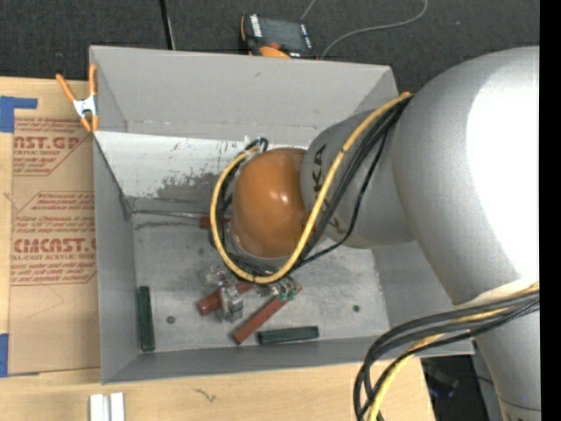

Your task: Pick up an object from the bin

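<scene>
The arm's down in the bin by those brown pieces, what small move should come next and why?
Probably a slight nudge toward the small brown block, then try the grasp. The gripper sits low, right beside that block, with the reddish-brown stick just to its other side; I can't tell if it touches either.

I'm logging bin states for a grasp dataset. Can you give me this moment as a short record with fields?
container: grey metal bin, a few loose things on its floor
gripper: gripper low over the floor's middle, toward the front wall
nearest things: small red-brown block just to its view-left; red-brown stick lying slantwise just in front of it
farther things: left green bar along the left wall; front green bar flat by the front wall
held: cannot tell
</scene>
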`<state>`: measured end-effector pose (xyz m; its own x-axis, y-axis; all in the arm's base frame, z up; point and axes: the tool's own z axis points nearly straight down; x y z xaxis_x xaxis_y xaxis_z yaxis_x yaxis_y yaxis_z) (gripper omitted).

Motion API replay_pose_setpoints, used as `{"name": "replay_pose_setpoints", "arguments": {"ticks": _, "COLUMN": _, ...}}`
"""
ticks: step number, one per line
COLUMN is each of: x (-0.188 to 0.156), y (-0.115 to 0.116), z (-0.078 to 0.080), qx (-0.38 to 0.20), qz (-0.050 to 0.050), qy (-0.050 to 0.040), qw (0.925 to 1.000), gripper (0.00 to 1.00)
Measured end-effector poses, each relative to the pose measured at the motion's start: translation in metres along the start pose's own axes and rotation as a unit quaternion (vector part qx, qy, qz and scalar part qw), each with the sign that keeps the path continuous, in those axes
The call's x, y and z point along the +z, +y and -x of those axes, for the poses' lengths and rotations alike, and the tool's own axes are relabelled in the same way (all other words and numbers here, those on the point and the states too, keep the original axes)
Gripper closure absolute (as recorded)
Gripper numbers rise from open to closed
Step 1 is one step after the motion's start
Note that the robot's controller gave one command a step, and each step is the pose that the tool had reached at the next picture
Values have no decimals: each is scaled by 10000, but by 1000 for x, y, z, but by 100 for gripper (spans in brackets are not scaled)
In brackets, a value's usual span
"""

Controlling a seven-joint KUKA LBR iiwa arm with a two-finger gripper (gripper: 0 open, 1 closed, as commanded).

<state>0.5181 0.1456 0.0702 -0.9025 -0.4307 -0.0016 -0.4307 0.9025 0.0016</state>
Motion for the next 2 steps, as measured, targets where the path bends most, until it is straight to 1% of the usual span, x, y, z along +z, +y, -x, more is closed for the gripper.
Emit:
{"name": "replay_pose_setpoints", "arguments": {"ticks": 1, "x": -105, "y": -28, "z": 25, "qx": 27, "qz": -21, "qy": -46, "qw": 10000, "gripper": 100}}
{"name": "replay_pose_setpoints", "arguments": {"ticks": 2, "x": -363, "y": -15, "z": 29, "qx": -211, "qz": -21, "qy": -56, "qw": 9998, "gripper": 100}}
